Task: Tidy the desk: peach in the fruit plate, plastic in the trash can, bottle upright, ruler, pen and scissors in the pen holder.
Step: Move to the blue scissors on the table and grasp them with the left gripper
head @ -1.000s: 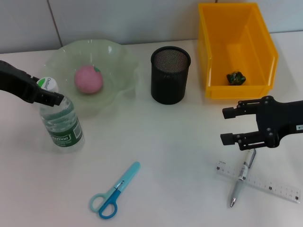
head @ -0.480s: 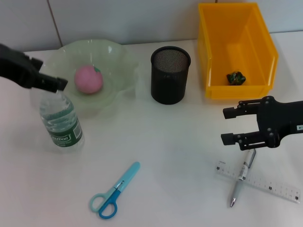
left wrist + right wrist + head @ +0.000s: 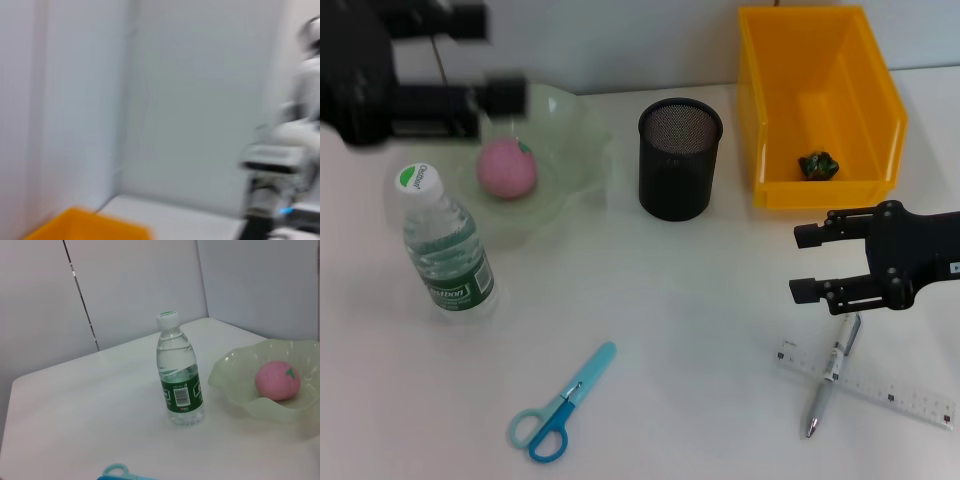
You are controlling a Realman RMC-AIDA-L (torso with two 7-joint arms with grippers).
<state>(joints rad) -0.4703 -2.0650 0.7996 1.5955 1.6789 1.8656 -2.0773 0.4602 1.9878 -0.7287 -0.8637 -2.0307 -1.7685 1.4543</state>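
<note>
The clear water bottle (image 3: pixel 445 245) with a green label stands upright on the table, free of any gripper; it also shows in the right wrist view (image 3: pixel 180 377). My left gripper (image 3: pixel 490 58) is open and empty, raised above and behind the bottle, over the far left edge of the fruit plate (image 3: pixel 575 150). The pink peach (image 3: pixel 507 167) lies in the plate. My right gripper (image 3: pixel 805 262) is open and empty, just above the silver pen (image 3: pixel 830 375), which lies across the clear ruler (image 3: pixel 868 386). The blue scissors (image 3: pixel 560 405) lie at the front. The black mesh pen holder (image 3: pixel 680 158) stands in the middle.
The yellow bin (image 3: pixel 820 100) at the back right holds a crumpled green piece of plastic (image 3: pixel 818 164). The right wrist view also shows the plate (image 3: pixel 235 390), the peach (image 3: pixel 278 380) and a scissors handle (image 3: pixel 117 471). A wall runs behind the table.
My left gripper has let go of the bottle's cap, opened, and risen up and back. The bottle stays standing. My right gripper has barely moved.
</note>
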